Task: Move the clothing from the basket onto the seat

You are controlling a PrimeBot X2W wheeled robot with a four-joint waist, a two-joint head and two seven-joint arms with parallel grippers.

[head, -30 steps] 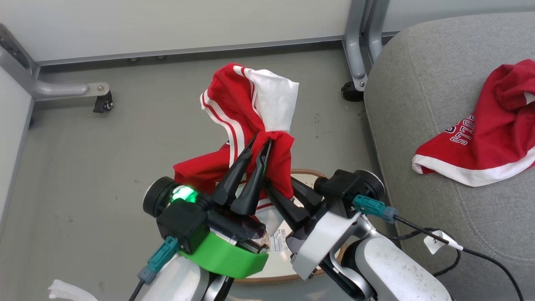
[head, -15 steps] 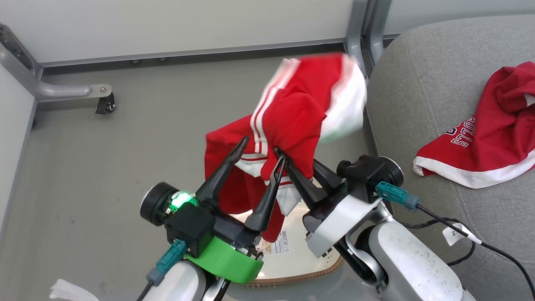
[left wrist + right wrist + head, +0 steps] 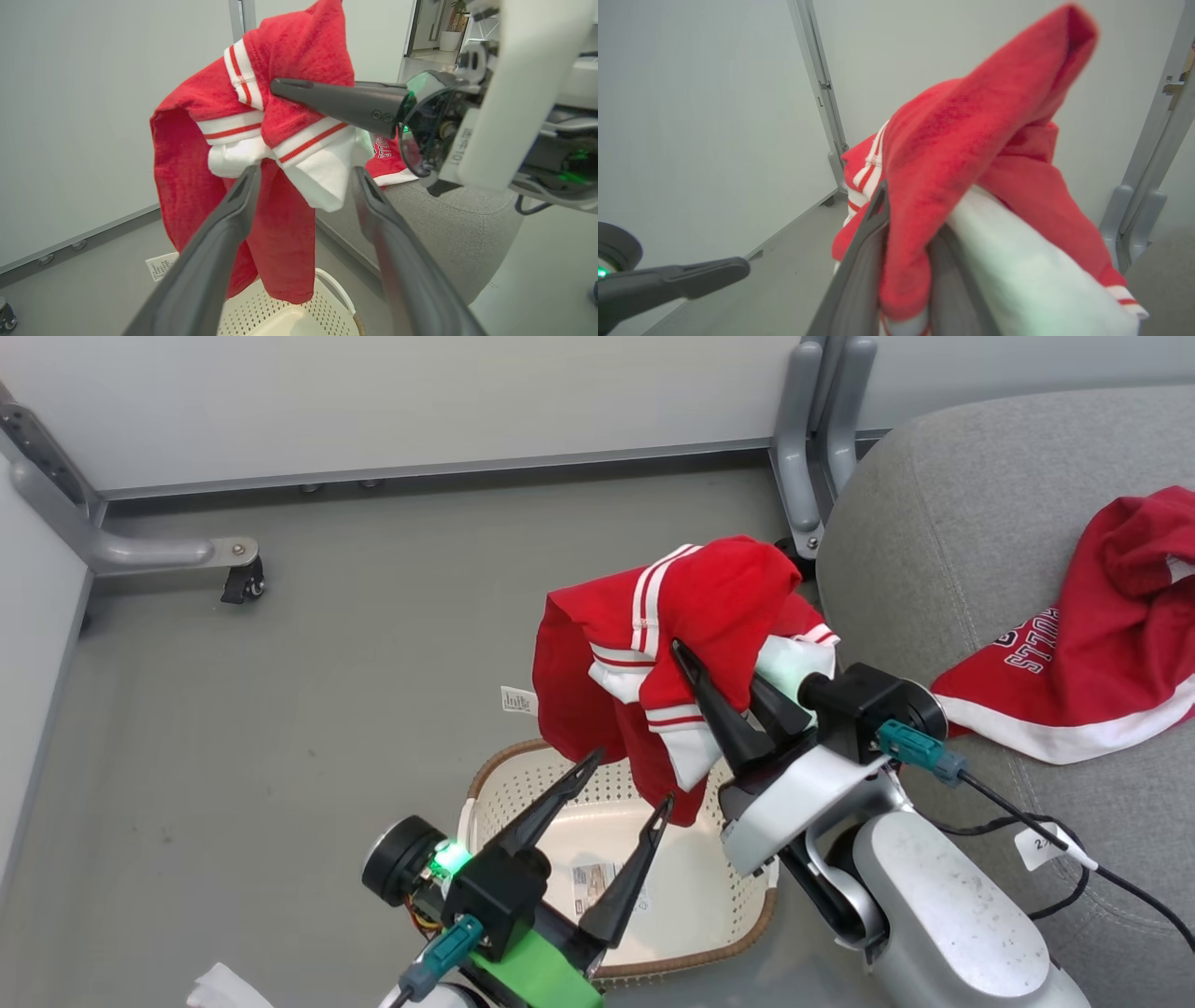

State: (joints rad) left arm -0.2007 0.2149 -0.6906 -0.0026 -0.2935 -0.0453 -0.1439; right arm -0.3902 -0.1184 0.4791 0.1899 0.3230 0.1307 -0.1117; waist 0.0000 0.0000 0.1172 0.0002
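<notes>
Black fingers of L gripper (image 3: 634, 777) are nearest, spread wide w/ nothing between them, hovering over the cream basket (image 3: 485, 782). No clothing in it that I can see, just the label (image 3: 597, 882) on its bottom. Just beyond, R gripper (image 3: 711, 661) is nearly closed, pinching a bunched fold of the striped red garment (image 3: 691, 602). Garment drapes over its fingers & hangs mostly downward, lowest tail dangling above basket's far-right part, apparently not touching. Grey seat (image 3: 920, 513) lies to the robot's right of the load, its edge close by the R wrist, so R arm is the nearer one. Next move, I'd judge: carry rightward over the cushion edge, then release. Furthest, lettered red garment (image 3: 1074, 658) lies on seat already, so task is past halfway.
</notes>
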